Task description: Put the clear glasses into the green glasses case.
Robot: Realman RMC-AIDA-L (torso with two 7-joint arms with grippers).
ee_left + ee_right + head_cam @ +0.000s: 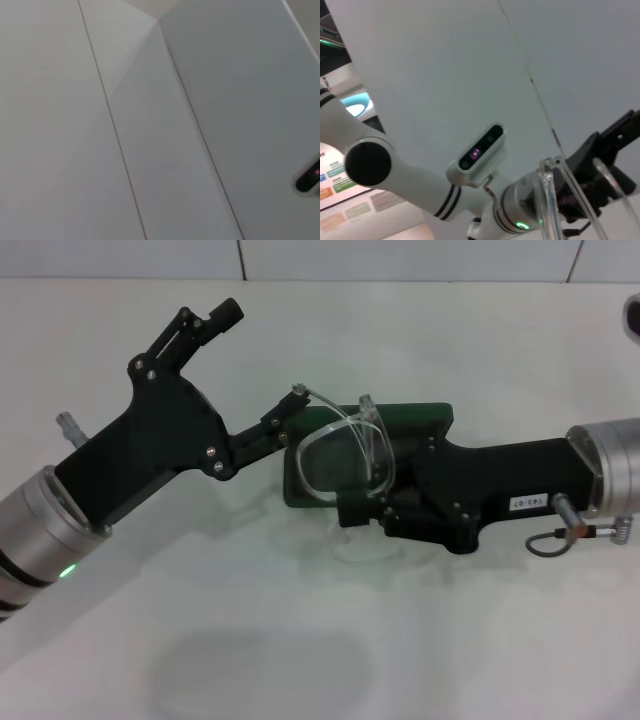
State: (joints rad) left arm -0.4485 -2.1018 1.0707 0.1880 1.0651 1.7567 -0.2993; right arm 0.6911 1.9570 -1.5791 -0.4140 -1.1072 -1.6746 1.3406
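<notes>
1. Presently, the left tool [285,420] reaches in from the left of the head view, its fingers spread wide: one finger points up and away, the other ends at the near temple arm of the clear glasses [345,455].
2. The right tool [365,502] comes in from the right, level with the bench [300,640], and is closed on the clear glasses, holding them upright and above the case.
3. The green glasses case [420,420] lies on the bench behind and beneath the glasses, partly hidden by the right arm; whether it is open I cannot tell.
4. A small white label sits on the right arm's black housing; its printing cannot be read.
5. The bench is plain white; a pale panelled wall with thin dark seams rises behind it.
6. The right wrist view shows the robot's white left arm with a dark wrist camera bar [481,147], and coloured posters low at the edge, illegible.
</notes>
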